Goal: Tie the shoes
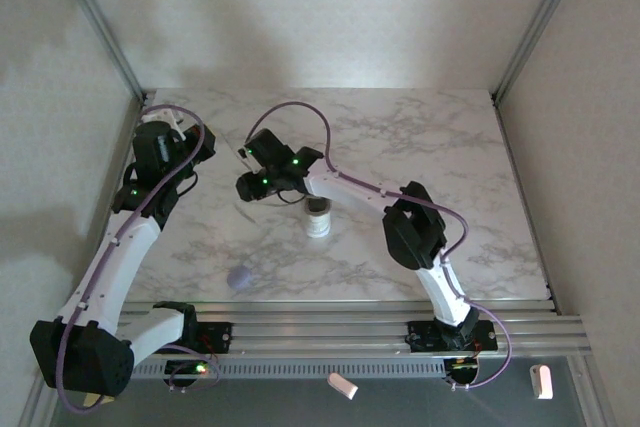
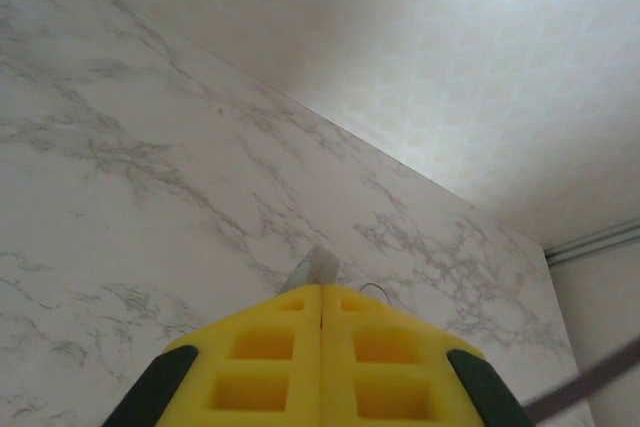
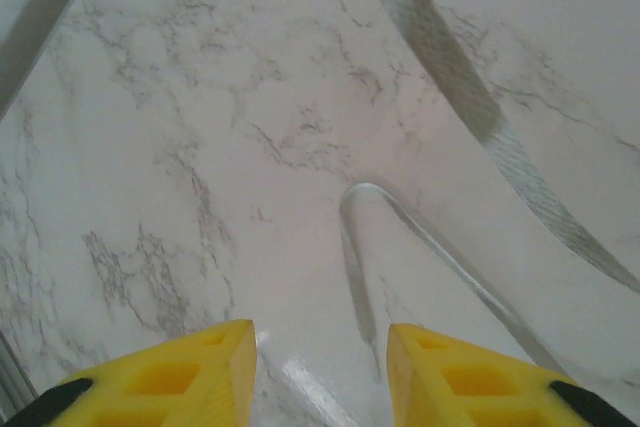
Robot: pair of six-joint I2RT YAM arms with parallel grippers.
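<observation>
Top external view: marble table [image 1: 440, 147], walled on three sides; one small white sneaker [image 1: 318, 218] near its middle, grey opening towards the far side, just on the near side of the right arm [image 1: 352, 187]; which way the toe points I cannot tell for certain; lavender blob [image 1: 240, 277] lying apart from the shoe, nearer the front edge and to the left; left arm [image 1: 128, 239] stretched to the far left corner, well apart from the sneaker; right arm reaching across the table, its wrist left of the shoe.

Left wrist view: left gripper [image 2: 320, 287], yellow fingers [image 2: 265, 357] pressed flat together with no gap; a short pale grey strip of lace [image 2: 316, 266] pinched at their tips; a thin curl of it on the marble just beyond.

Right wrist view: right gripper [image 3: 320, 332], fingers parted with bare marble between them, holding nothing; a narrow lace loop [image 3: 362, 195] lying flat on the table just ahead; a blurred grey band [image 3: 450, 82] crossing the upper right.
</observation>
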